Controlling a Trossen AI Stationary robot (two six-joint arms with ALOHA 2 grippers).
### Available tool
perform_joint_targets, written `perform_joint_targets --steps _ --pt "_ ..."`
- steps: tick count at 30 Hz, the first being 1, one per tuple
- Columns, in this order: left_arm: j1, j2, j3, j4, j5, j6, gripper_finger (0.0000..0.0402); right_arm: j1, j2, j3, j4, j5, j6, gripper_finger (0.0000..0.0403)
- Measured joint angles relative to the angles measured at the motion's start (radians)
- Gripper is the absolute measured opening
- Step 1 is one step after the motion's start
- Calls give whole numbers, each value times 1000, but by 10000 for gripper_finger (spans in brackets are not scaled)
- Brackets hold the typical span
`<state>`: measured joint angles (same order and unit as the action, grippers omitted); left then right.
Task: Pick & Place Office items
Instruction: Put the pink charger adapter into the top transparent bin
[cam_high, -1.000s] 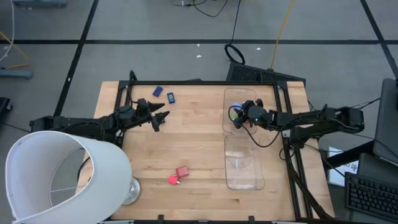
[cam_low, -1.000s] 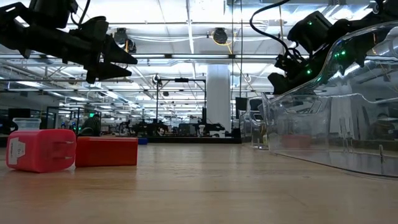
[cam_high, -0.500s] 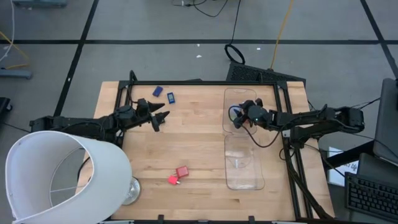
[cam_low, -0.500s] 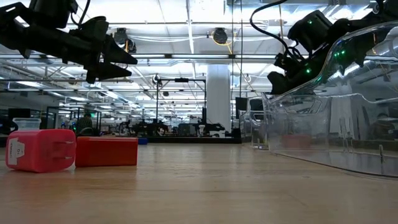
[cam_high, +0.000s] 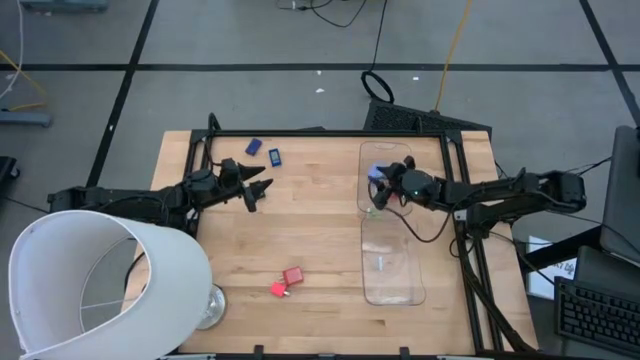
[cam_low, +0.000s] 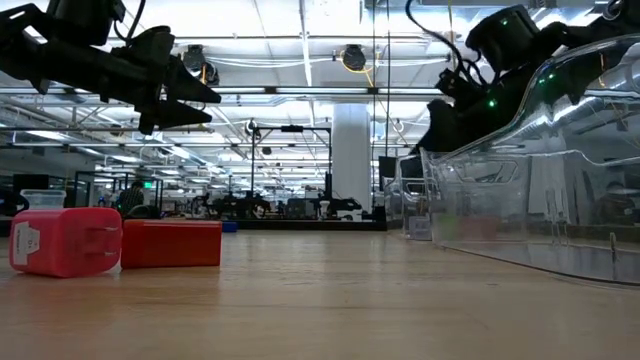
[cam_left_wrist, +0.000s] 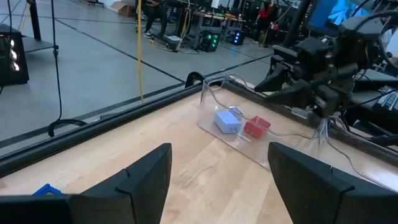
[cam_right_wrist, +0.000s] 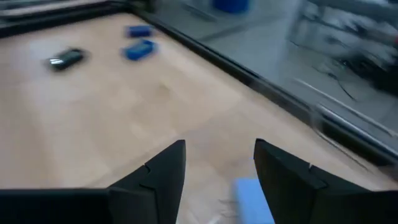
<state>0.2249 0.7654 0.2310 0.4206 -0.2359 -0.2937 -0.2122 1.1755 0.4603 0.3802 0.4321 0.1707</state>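
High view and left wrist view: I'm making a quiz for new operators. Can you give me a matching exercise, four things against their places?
Things:
1. light blue piece
2. red pair
3. white lampshade
4. left gripper

Places:
a. at the table's corner, lower left in the high view
b. inside the clear tray, beside a red piece
c. on bare wood, left of the tray
d. above the table's left part, fingers open

Pairs: 1-b, 2-c, 3-a, 4-d
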Motion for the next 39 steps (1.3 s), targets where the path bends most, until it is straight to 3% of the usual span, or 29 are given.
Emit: perform_joint_targets --steps 7,14,24,26,29,31,33,39 --pt "0 0 0 0 1 -4 269 82 0 0 197 -212 -160 161" --pt "0 0 0 0 2 -8 269 157 0 0 358 -408 -185 155" --pt "0 0 0 0 21 -34 269 188 0 0 404 -436 -180 155" --pt "0 0 0 0 133 -58 269 188 0 0 405 -435 -182 155" --pt "-32 0 2 -2 429 -56 269 188 0 0 406 -435 -182 155" --pt "-97 0 19 -24 532 -56 269 188 0 0 406 -435 -182 155" --pt "-199 0 50 -83 499 -27 269 188 0 0 406 -435 -172 155" --pt "-529 79 187 -362 204 116 269 188 0 0 409 -435 -120 155"
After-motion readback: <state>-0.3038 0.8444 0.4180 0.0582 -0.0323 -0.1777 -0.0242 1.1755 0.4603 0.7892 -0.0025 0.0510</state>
